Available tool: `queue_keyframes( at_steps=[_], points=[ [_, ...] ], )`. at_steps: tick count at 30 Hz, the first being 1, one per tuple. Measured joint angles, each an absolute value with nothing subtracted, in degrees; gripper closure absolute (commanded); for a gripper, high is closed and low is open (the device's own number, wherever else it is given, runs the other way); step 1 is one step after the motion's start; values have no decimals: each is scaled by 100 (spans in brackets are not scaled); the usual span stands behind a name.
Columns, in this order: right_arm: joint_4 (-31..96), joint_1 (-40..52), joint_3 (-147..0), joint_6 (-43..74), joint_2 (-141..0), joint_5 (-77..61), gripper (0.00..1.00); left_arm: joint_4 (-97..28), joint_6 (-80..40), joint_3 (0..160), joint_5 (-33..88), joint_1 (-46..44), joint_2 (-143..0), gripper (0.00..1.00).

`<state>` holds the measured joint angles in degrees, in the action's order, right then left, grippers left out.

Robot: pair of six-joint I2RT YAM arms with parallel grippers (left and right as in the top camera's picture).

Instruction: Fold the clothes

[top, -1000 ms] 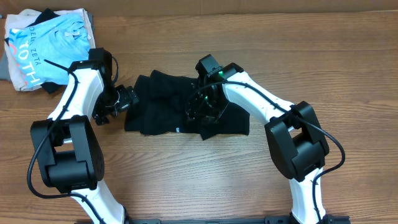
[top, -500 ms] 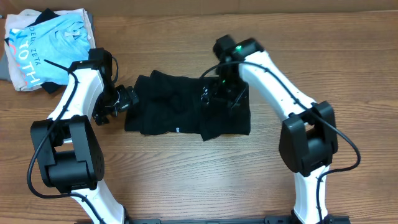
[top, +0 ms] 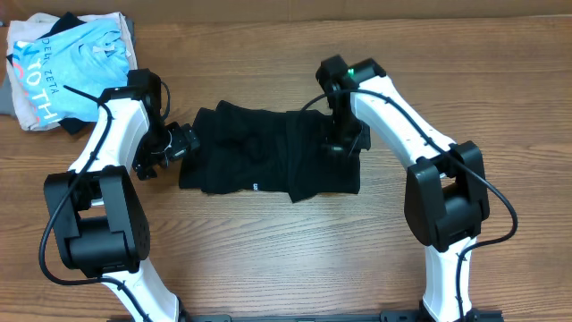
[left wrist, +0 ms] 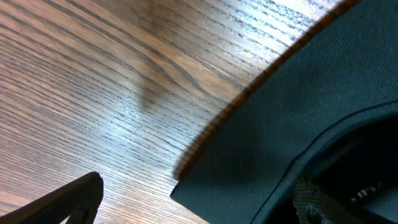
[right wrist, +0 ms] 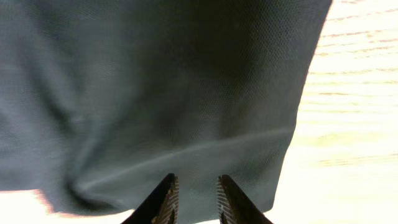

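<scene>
The clothes, a black T-shirt [top: 241, 161], lie bunched and partly folded at the table's middle, a small white mark on the front hem. My left gripper [top: 181, 143] stands wide open at the shirt's left edge; in the left wrist view the shirt's corner [left wrist: 280, 124] lies between the spread fingertips [left wrist: 78, 193]. My right gripper [top: 339, 146] hangs over the shirt's right part. In the right wrist view its jaws [right wrist: 198, 183] stand a narrow gap apart above the fabric [right wrist: 155, 93], with nothing between them.
A light blue shirt with white lettering [top: 76, 67] lies on a pile at the table's back left corner. Bare wooden table [top: 268, 250] surrounds the black shirt. The right edge of the shirt [right wrist: 305, 93] borders bare wood.
The right arm has moved from the shirt's middle to its right part, and its jaws have narrowed. The left arm has not moved.
</scene>
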<state>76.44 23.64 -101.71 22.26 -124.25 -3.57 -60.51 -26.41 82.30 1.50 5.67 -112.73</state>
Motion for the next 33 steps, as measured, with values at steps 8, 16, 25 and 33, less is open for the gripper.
queue_keyframes(
  at_steps=[8,16,25,33],
  points=[
    [7091,2108,-8923,2217,-12387,-340,89,-6060,-2639,8230,143,567,-11273,0],
    [7054,1621,-8617,2244,-12213,-556,96,-6060,-2639,8230,143,567,-11273,0],
    [7537,1131,-8757,2340,-12213,-266,0,-6018,-2460,8230,346,567,-11273,0],
    [8125,714,-9760,2486,-12213,191,0,-5857,-1363,8230,1590,567,-11273,0]
  ],
)
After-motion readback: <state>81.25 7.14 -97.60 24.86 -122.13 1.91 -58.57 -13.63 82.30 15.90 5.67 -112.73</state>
